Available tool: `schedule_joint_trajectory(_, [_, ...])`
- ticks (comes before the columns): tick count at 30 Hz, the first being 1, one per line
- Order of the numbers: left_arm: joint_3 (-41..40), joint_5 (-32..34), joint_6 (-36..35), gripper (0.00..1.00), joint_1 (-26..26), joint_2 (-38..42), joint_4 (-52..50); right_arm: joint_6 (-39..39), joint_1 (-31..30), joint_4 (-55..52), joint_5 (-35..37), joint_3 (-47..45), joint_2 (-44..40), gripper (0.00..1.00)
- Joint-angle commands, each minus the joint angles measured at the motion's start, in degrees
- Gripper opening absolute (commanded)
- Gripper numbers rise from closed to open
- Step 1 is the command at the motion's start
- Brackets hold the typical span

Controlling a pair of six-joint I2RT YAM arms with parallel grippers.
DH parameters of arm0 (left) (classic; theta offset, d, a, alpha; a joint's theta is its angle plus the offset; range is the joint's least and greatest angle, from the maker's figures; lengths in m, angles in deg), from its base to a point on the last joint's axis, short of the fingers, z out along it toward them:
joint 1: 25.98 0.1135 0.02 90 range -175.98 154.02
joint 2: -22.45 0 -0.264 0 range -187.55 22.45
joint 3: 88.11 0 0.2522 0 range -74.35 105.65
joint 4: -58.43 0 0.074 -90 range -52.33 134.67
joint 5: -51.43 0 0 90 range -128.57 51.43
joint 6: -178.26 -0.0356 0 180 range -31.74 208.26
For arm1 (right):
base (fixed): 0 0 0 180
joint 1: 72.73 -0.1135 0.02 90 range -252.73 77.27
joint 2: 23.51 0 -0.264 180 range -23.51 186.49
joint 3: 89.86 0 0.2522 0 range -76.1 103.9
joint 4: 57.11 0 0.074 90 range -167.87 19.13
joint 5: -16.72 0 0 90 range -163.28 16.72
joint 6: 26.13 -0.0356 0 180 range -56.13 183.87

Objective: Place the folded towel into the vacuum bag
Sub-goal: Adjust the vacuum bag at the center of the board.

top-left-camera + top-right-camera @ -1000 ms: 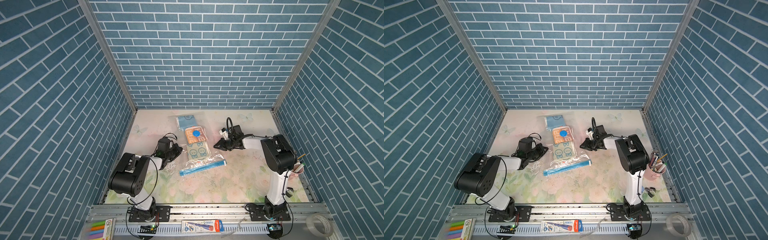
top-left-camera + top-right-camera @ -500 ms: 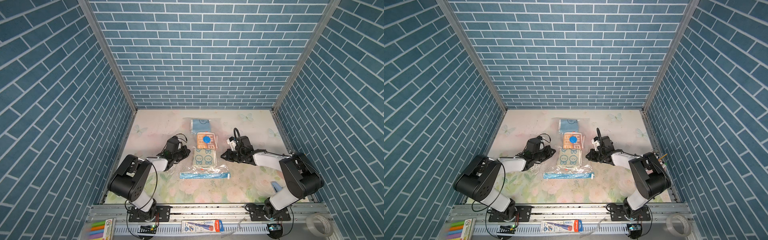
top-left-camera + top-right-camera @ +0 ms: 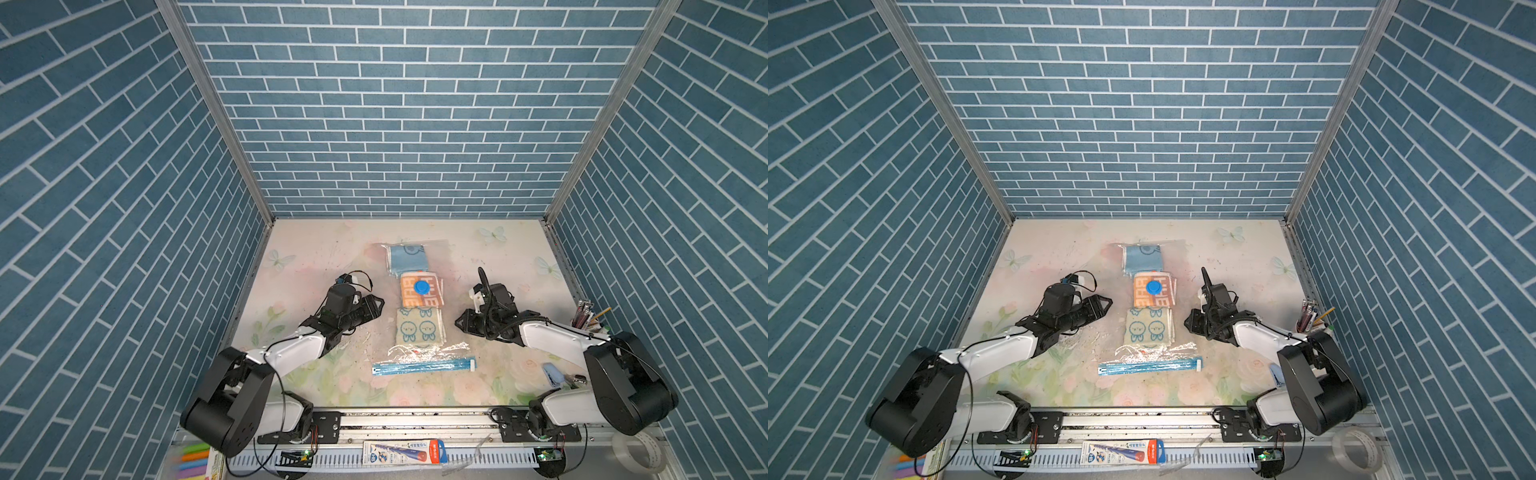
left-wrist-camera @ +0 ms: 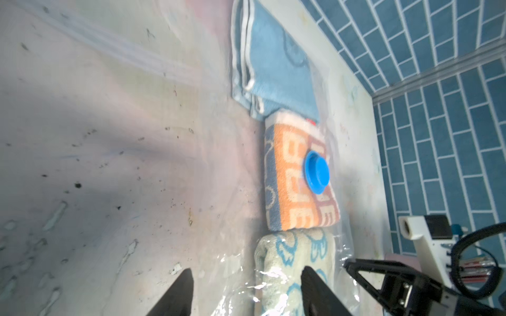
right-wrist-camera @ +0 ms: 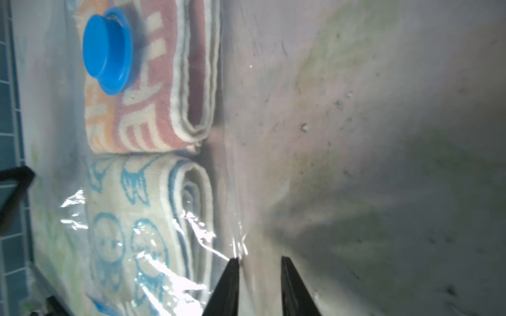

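Vacuum bag (image 3: 424, 353): flat on the bench (image 3: 316, 266), centre of frame in both top views; zip strip (image 3: 424, 367) at its lower end.
Towels: blue towel (image 3: 407, 257), orange towel (image 3: 432, 299) and cream towel (image 3: 419, 328) in a row inside the bag.
Left pincer (image 3: 376, 305): jaws wide apart, nothing gripped, left of bag.
Right pincer (image 3: 459, 324): jaws slightly parted, nothing gripped, right of bag.
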Motion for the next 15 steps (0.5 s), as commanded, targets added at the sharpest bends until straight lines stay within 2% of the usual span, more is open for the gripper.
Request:
schedule_joint_trajectory(1, [4.82,7.02,-5.92,0.71,0.15,6.94,-10.13,1.21,-0.12,-6.63,7.42,3.04,-5.14,0.42])
schedule_joint_trajectory(6, [10.57,18.54,-13.45,0.85,0.58,18.43,-21.13,5.04,0.32,-12.38,15.43,7.45,-12.75,0.54])
schedule_joint_trajectory(10, [15.45,27.57,-20.93,0.98,1.07,25.00,-25.20,8.49,0.99,-14.12,26.09,11.40,-16.83,0.60])
schedule_joint_trajectory(12, [16.44,30.42,-25.69,0.99,1.44,26.76,-24.97,10.86,1.37,-12.38,31.76,12.56,-18.14,0.64])
schedule_joint_trajectory(15, [16.15,33.02,-31.66,1.00,3.22,27.88,-23.05,16.99,1.89,-4.15,37.85,11.68,-19.77,0.71])
